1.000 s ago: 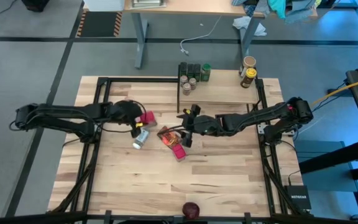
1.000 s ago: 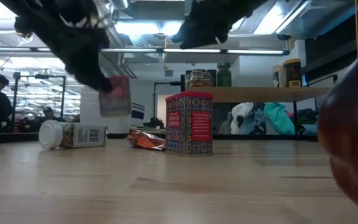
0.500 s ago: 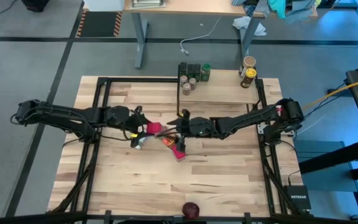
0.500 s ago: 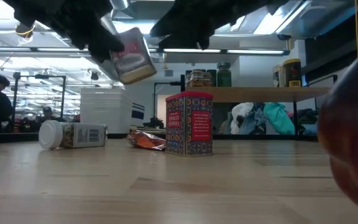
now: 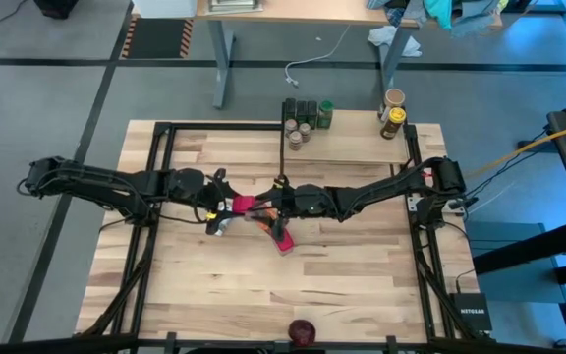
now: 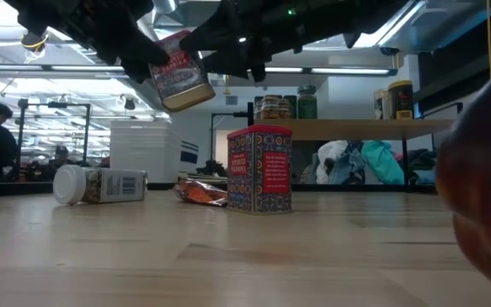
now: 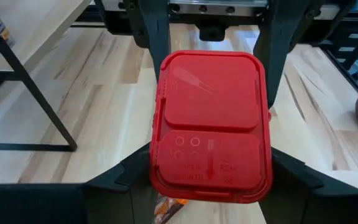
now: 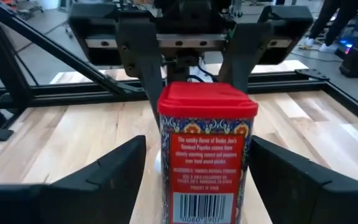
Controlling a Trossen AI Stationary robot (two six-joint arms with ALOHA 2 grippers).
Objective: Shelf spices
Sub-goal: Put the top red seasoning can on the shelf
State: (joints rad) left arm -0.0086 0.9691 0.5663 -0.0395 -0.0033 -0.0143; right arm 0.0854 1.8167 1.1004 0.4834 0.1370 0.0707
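Note:
My left gripper (image 5: 228, 205) is shut on a pink-red spice tin (image 5: 245, 205) held in the air above the middle of the table; the tin is tilted in the low view (image 6: 177, 72). My right gripper (image 5: 266, 204) is open. Its fingers (image 8: 107, 177) stand on either side of the tin's lower body (image 8: 207, 168) with gaps showing. A second red tin (image 6: 259, 168) stands upright on the table. A white-capped bottle (image 6: 101, 184) lies on its side. An orange-red packet (image 6: 201, 192) lies flat. The shelf (image 5: 352, 146) at the far right carries several jars (image 5: 303, 118). My left gripper pinches the tin between its two fingers (image 8: 146, 81) by its two opposite sides, at the red lid end (image 8: 166, 102). The fingers come about level from the table's left. The tin is lifted clear of the table and tilted, its lid (image 7: 209, 124) facing my left wrist.
Two more jars (image 5: 392, 110) stand at the shelf's far right corner. A dark red round object (image 5: 303, 331) sits at the table's near edge. Black frame rails (image 5: 141, 256) run along both sides of the tabletop.
My left gripper has risen and gone a little toward the table's right with the tin, lifting it higher and tipping it over. My right gripper has gone toward the table's left, up to the tin, until its open fingers stand on both sides of it.

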